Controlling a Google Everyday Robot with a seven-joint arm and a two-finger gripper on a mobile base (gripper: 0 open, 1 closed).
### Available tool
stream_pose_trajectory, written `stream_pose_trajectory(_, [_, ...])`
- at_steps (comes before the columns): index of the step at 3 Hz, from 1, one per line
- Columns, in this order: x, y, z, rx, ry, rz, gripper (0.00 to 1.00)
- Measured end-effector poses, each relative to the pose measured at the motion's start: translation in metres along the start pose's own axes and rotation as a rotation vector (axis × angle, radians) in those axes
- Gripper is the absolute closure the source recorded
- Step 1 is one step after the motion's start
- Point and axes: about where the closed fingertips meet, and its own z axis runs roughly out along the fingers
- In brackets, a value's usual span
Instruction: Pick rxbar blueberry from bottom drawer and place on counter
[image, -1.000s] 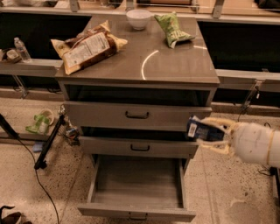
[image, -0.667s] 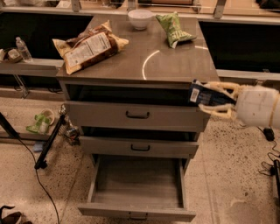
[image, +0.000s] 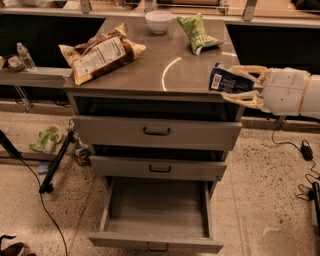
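My gripper (image: 231, 83) comes in from the right and is shut on the rxbar blueberry (image: 225, 80), a dark blue flat bar with pale lettering. It holds the bar at the front right corner of the counter (image: 165, 65), a hand's width above the top edge. The bottom drawer (image: 156, 212) is pulled out wide and its inside shows nothing in it.
On the counter lie a large brown-and-white chip bag (image: 100, 52) at the left, a white bowl (image: 159, 21) at the back and a green snack bag (image: 198, 32) at the back right. The two upper drawers (image: 157, 131) stand slightly ajar. A dark stand leg (image: 55, 165) and cables lie on the floor at the left.
My gripper has risen with the bar from beside the middle drawers up to the counter's front right corner.
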Motion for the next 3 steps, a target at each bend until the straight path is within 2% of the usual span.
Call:
stream_pose_trajectory(2, [0.009,-0.031,0.050,-0.137,0.034,-0.125,1.00])
stream_pose_trajectory(3, [0.014,-0.043,0.084,-0.174,0.037,-0.178,1.00])
